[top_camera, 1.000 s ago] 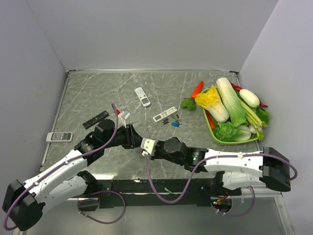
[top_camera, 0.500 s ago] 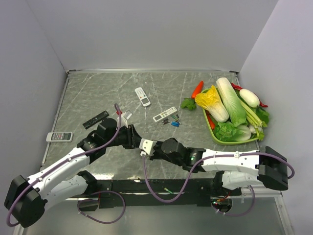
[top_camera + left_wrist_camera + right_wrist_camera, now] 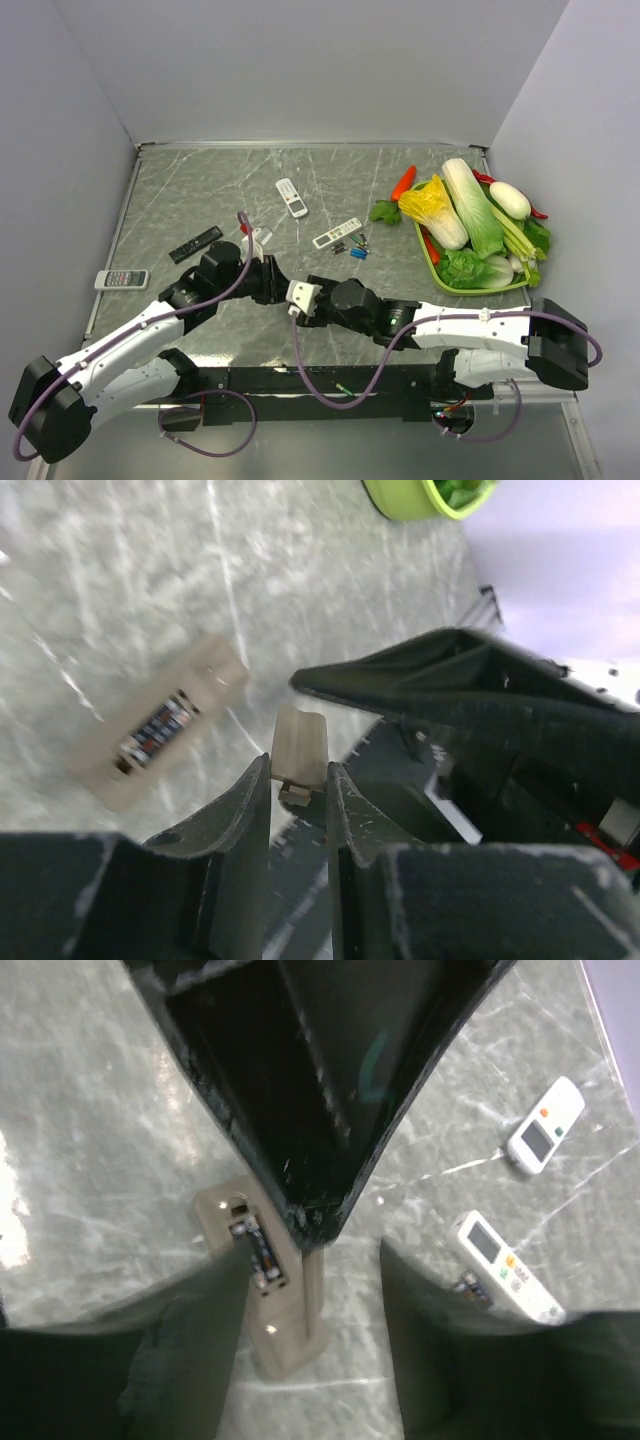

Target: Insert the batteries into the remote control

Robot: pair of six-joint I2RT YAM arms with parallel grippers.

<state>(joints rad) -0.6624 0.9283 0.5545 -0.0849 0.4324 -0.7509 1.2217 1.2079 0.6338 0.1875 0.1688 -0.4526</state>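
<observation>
Right arm (image 3: 400,318) crept left; left arm (image 3: 195,290) right.

Top cam bright, even, sharp; wrist cams soft: remote control (image 3: 160,730) blurred, glare on table (image 3: 15,1210).

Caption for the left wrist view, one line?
Left gripper pinches a beige battery cover; open-backed remote control lies on the table.

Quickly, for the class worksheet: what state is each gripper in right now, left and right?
Left gripper: closed on a small beige cover piece.
Right gripper: open, holding nothing, over the remote control.
</observation>
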